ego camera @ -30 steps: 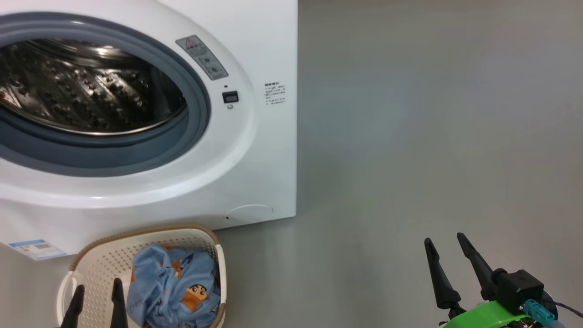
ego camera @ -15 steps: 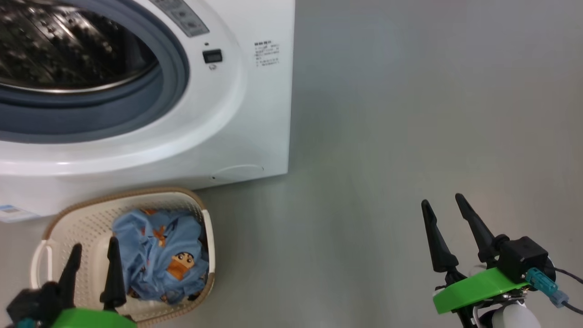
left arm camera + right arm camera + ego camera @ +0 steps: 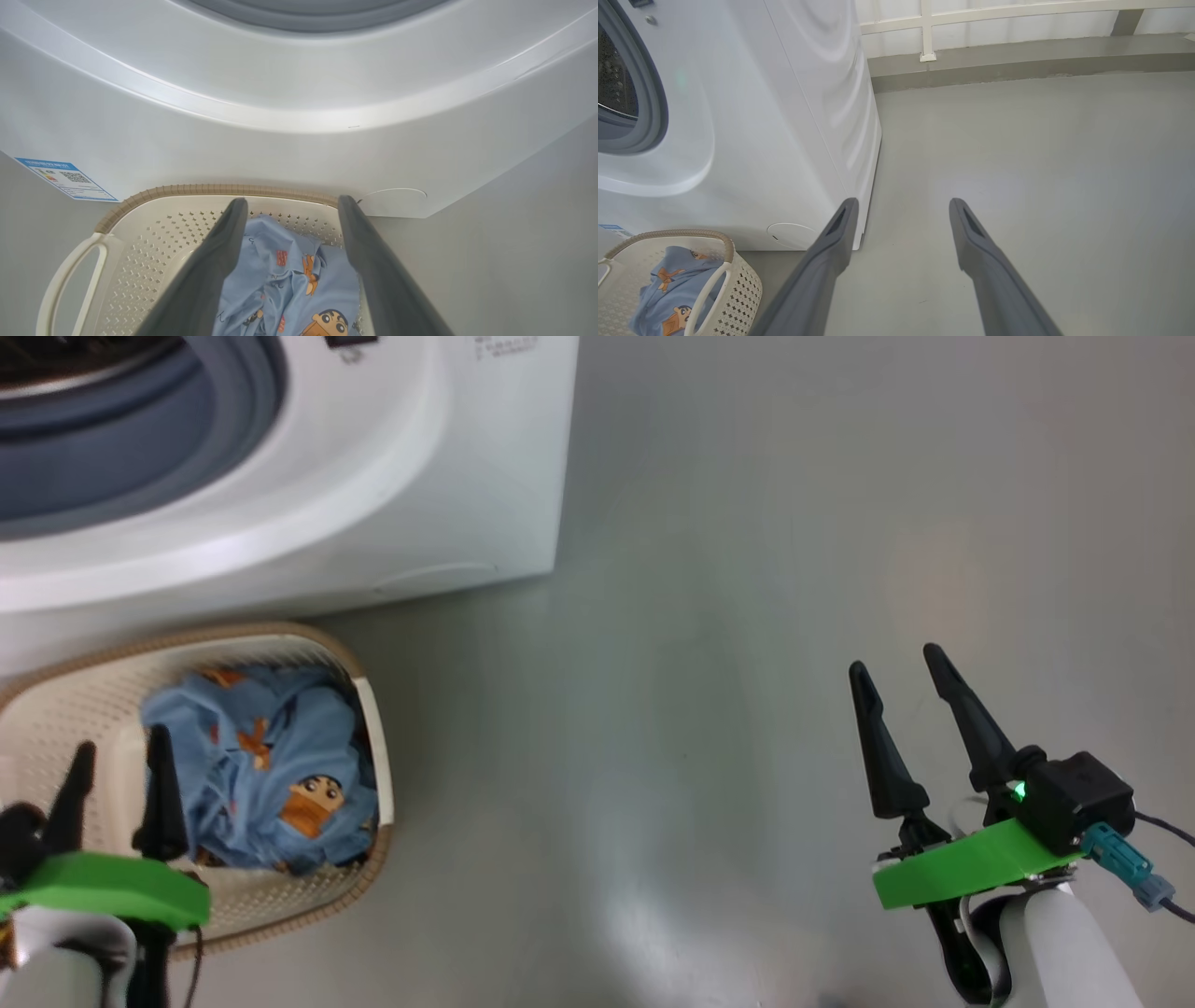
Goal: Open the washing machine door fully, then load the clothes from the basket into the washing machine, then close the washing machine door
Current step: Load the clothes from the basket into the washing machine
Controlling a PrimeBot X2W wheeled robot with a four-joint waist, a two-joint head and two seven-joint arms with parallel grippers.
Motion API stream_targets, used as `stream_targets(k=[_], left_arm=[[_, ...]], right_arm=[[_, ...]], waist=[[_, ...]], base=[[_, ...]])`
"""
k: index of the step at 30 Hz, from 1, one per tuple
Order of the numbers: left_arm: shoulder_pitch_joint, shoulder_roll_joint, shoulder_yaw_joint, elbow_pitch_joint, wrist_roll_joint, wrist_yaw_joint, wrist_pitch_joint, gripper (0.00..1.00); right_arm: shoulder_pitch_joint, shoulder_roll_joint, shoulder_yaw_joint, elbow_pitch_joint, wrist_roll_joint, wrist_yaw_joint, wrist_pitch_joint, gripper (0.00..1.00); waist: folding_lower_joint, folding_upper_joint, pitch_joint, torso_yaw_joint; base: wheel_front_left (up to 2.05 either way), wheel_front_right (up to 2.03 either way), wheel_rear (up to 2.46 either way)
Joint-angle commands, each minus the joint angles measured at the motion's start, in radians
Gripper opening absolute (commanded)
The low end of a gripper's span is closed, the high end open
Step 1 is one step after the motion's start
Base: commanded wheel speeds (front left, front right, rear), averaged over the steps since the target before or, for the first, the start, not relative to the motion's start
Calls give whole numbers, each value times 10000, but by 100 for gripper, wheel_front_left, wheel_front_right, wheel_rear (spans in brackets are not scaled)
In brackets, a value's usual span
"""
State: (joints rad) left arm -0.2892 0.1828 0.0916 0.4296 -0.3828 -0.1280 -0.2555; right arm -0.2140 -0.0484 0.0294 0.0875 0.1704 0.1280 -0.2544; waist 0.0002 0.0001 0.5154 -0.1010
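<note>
The white washing machine stands at the upper left with its grey-blue gasket exposed; its door is out of view. In front of it on the floor sits the cream basket holding the light blue cartoon-print clothes. My left gripper hovers open over the basket's near left part, fingers pointing at the machine. In the left wrist view the clothes lie between and below the fingers. My right gripper is open above bare floor at the right, holding nothing.
Grey floor spreads to the right of the machine. In the right wrist view a low grey ledge with a white railing runs along the back. The blue energy sticker and round service flap mark the machine's lower front.
The head camera has tilted down and turned, so the machine slid up out of frame and the basket and both grippers rose in the picture. Both grippers stay open.
</note>
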Motion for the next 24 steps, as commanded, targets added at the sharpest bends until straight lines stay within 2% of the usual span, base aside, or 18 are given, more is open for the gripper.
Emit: stream_targets(k=[1, 12, 24], left_arm=[[-288, 471, 260, 35, -110, -27, -63, 100], [-1618, 1691, -674, 2140, -964, -27, -63, 100], [-2608, 2333, -2111, 3941, -2528, -27, -60, 100]], right_arm=[[-66, -18, 309, -273, 48, 27, -74, 100], [-522, -18, 564, -659, 374, 27, -74, 100], [-643, -18, 775, -835, 749, 27, -74, 100]], waist=[[-2, -1, 1171, -354], [-2, -1, 2702, -775], [-2, -1, 3349, -1154]], base=[[0, 0, 0], [0, 0, 0], [0, 0, 0]])
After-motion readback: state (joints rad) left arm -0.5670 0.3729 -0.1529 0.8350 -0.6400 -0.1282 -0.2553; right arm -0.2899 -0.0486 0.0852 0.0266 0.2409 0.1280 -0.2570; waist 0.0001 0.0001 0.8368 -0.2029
